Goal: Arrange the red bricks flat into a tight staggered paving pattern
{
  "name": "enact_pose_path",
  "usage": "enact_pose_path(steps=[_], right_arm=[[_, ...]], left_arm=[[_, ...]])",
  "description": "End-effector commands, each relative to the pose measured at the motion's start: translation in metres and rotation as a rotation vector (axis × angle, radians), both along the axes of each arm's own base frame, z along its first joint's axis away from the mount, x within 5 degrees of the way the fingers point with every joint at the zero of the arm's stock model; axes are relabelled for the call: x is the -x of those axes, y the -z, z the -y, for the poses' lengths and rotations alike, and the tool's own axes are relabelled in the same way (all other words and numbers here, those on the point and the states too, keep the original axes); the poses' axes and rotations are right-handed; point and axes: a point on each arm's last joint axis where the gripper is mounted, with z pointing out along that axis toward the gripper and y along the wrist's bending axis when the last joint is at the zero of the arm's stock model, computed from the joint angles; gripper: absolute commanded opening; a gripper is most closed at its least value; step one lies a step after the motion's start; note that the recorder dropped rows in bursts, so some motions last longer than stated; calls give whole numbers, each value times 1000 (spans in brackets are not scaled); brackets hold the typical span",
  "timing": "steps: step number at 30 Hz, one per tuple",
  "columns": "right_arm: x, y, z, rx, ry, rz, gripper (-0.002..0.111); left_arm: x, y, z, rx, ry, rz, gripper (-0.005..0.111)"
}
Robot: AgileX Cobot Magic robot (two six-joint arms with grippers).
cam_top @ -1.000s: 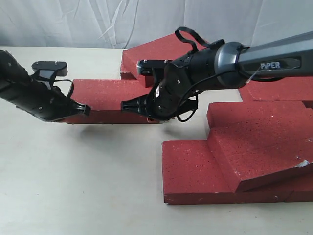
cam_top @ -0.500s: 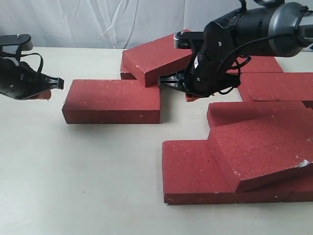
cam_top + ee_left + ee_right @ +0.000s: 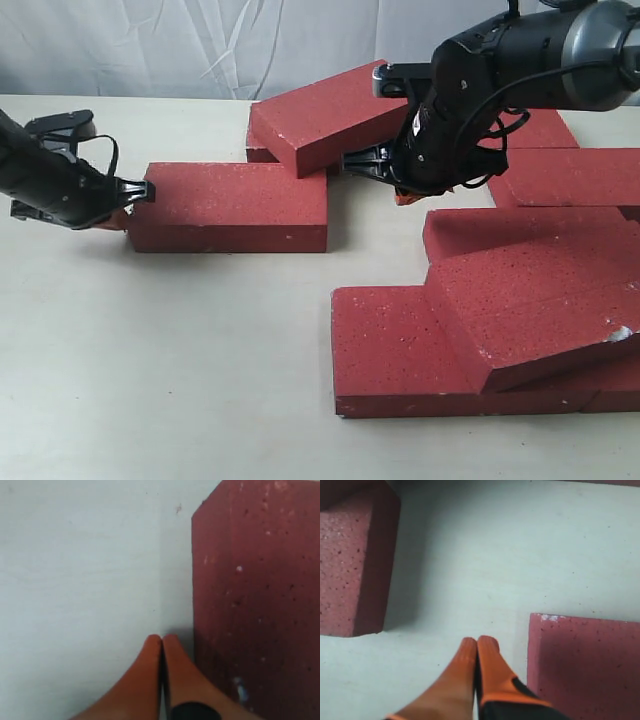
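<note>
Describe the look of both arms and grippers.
The left arm and right arm are black, with loose black cables near the wrists; the right has a rounded grey segment. The left gripper and right gripper have slim, tapered orange fingers.

Lone brick (image 3: 235,205) left of stacked bricks (image 3: 520,300)
</note>
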Motion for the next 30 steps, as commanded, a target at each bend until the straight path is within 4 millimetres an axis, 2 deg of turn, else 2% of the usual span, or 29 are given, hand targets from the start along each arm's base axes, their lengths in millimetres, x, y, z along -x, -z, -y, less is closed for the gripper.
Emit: enact_pose_path(steps=[1,4,9,16,19,24,30], right_arm=[[-2,-4,1,-7,-2,16,-1],[1,-3,-1,-24,-26,-8,-1],[8,-1,-7,-64,-105,-83,-1],[10,-1,-9,-89,-109,-110,-1],[10,2,-9,-84,-112,-117,-1],[9,22,-11,-66,-114,-178,-1],[2,34,-15,-87,-101,-145,-1]], left_arm=[[2,13,24,35,51,-34,0],[4,15,40,40,84,-30,0],[6,14,58,62,90,-24,0],[11,13,79,87,106,-23,0],[11,13,83,91,98,-15,0],[7,12,81,72,81,15,0],[-7,-2,85,87,87,69,0]])
